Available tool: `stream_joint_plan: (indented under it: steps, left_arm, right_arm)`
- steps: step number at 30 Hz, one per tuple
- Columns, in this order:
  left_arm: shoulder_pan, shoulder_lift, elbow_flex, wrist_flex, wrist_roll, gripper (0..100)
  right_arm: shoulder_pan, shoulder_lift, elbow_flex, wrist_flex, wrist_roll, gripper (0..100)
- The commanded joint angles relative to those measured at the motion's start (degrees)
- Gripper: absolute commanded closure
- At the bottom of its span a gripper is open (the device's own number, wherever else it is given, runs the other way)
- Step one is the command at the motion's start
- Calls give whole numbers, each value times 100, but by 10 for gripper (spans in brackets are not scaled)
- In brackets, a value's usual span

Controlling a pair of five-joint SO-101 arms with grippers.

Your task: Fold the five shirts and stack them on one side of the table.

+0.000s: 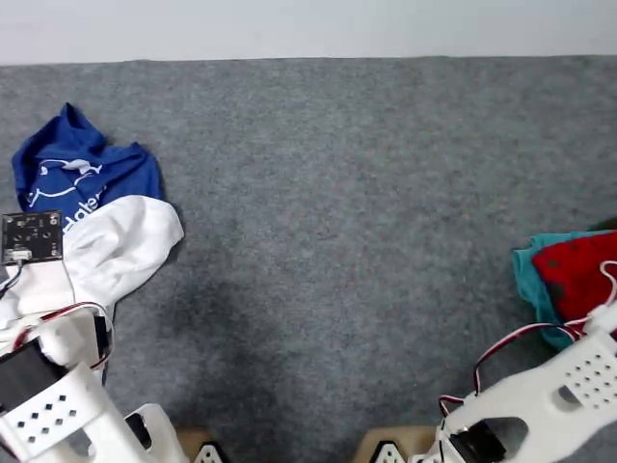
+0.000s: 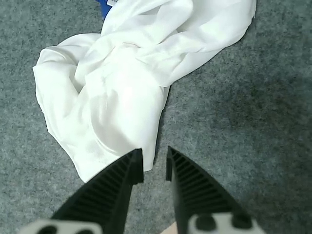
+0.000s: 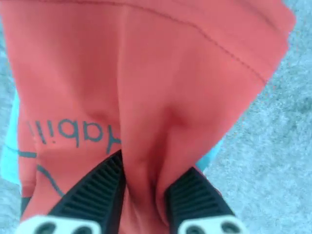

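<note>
My right fingers [image 3: 114,173] are clenched on a ridge of the red shirt [image 3: 170,73], with the cloth bunched up between them. That shirt lies crumpled on top of a teal shirt [image 1: 530,280] at the right edge of the worktop [image 1: 366,212]. My left fingers [image 2: 136,163] are slightly parted and grasp nothing. They hang just off the near hem of the white shirt [image 2: 122,87], which sits rumpled at the left edge and partly over a blue shirt [image 1: 82,164].

None of these looks folded to me, so I judge this to be the start: picking the first shirt off its heap. The next move, I think, is to lift the red one free of the teal without dragging both along, then carry it to the bare middle of the worktop. There my left fingers would need a corner of it too, since a single pinch will only leave it hanging in a bunch, not spread flat for folding.
</note>
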Motion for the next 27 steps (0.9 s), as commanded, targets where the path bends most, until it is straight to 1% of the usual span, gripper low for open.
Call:
stream_joint_plan:
  steps: [1, 3, 5, 6, 8, 11, 13, 15, 18, 19, 21, 23, 27]
  left_arm:
    - [53, -18, -31, -114, -26, 906]
    - [53, -9, -31, -114, -26, 907]
    - [62, -9, -31, -114, -26, 907]
    - [62, -9, -31, -114, -26, 907]
    - [62, -9, -31, -114, -26, 907]
    - [62, -9, -31, -114, -26, 907]
    - [62, -9, -31, -114, -26, 907]
    - [62, -9, -31, -114, -26, 907]
    - [62, -26, -31, -114, -26, 907]
    - [62, -26, -31, -114, -26, 907]
    - [62, -35, -31, -114, -26, 907]
    - [62, -35, -31, -114, -26, 907]
    - [62, -35, -31, -114, -26, 907]
  right_arm:
    - [92, -136, -53, 259, 97, 811]
    - [92, -277, -141, 259, 132, 713]
    - [31, -514, -220, 259, 141, 642]
    - [-13, -664, -220, 259, 141, 625]
    - [-145, -963, -202, 259, 105, 627]
    - [-426, -1279, -185, 268, 97, 671]
    - [-620, -1314, -185, 268, 97, 726]
    - [-778, -1209, -185, 268, 97, 810]
    - [-971, -892, -185, 268, 97, 985]
    - [-1015, -752, -185, 268, 97, 995]
    - [-1068, -435, -185, 268, 97, 960]
    - [-1174, -101, -211, 251, 88, 988]
    - [-1578, 523, -220, 215, -18, 990]
